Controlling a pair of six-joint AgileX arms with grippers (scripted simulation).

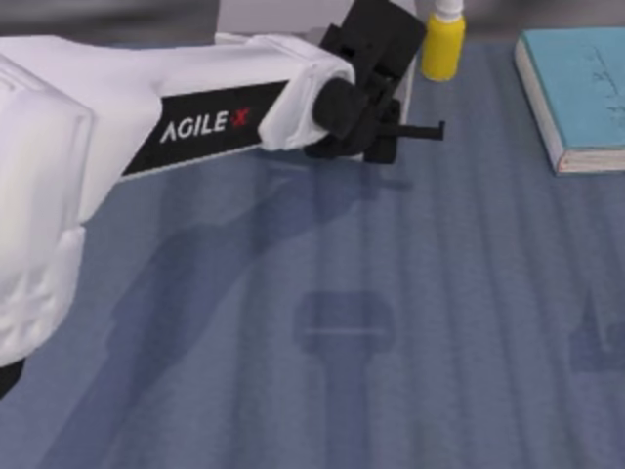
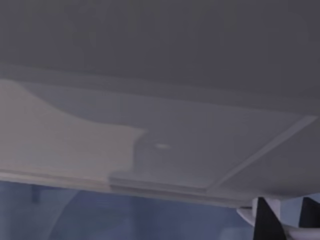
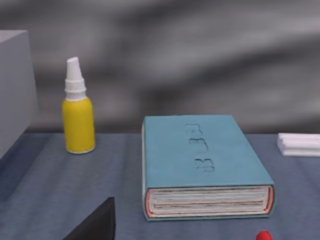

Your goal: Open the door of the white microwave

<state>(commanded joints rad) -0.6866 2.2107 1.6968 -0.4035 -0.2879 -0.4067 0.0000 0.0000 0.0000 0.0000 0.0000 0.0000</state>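
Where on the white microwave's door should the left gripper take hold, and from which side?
Probably the door's handle, approached from the microwave's front. In the top view the left gripper is already at the white microwave, beside the yellow bottle. The left wrist view shows the flat panel of the door close up, with the white handle at the gripper's fingers, so a handle grip seems likeliest.

the left arm (image 1: pixel 146 127) stretched from the frame's left edge toward upper centre, its black end effector (image 1: pixel 415 130) pointing right.
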